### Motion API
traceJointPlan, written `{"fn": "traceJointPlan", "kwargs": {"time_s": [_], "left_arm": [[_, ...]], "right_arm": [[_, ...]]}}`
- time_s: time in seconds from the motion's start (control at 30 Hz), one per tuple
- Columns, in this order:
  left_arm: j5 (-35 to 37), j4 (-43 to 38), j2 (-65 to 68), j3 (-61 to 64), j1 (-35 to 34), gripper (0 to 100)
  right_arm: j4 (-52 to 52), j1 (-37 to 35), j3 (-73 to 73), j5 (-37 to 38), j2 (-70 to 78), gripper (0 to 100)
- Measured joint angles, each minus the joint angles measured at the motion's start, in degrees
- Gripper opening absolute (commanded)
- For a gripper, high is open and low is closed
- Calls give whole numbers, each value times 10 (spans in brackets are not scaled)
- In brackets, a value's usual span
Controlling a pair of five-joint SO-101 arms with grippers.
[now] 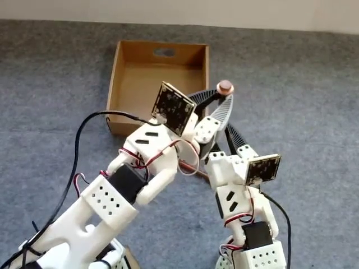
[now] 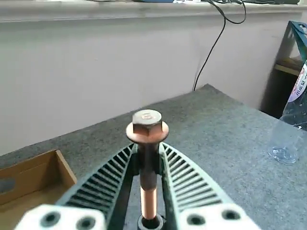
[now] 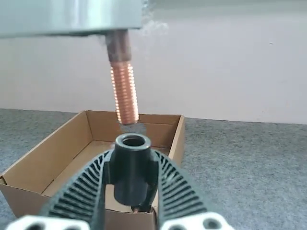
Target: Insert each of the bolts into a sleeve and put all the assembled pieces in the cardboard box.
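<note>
Table (image 1: 303, 84) grey and felt-like in the high view. Cardboard box (image 1: 115, 84) sits toward the far side, open top up. Left arm (image 1: 112, 196) angles in from the near corner. Left pincer (image 1: 220, 96) is raised just outside the box wall nearest the right arm, clenched on a copper-coloured bolt (image 1: 225, 87) with its flanged head on top. Right arm (image 1: 247, 196) stands close alongside, and its dark fingers (image 1: 235, 137) reach in beneath the left pincer.

Left wrist view: bolt (image 2: 148, 167) upright between the two ribbed fingers (image 2: 108, 177), gripped on the smooth shank just under the head. Lower end comes down to the mouth of a dark sleeve (image 2: 150, 223); cannot tell from here whether the tip has entered. A corner of the cardboard box (image 2: 33, 177) shows off to one side on the table. A clear plastic bottle (image 2: 288, 139) stands near the table's far edge, well apart from the arms.

Right wrist view: right pincer (image 3: 132, 158) clenched round the sleeve (image 3: 132, 172), which stands upright with its open bore facing up. Threaded end of the bolt (image 3: 123, 91) hangs just above the bore. A small gap shows between tip and rim, so the tip is not inside, and it sits slightly off the bore's centre. Cardboard box (image 3: 57, 148) lies just behind the sleeve on the table, its inner walls and floor in sight.
</note>
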Motion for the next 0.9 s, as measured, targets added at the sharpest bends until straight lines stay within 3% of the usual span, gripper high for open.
{"fn": "traceJointPlan", "kwargs": {"time_s": [0.63,0.9], "left_arm": [[-3,5,1,33,3,8],[-114,51,-5,31,7,8]], "right_arm": [[-1,0,0,0,0,6],[0,-1,0,0,1,6]]}}
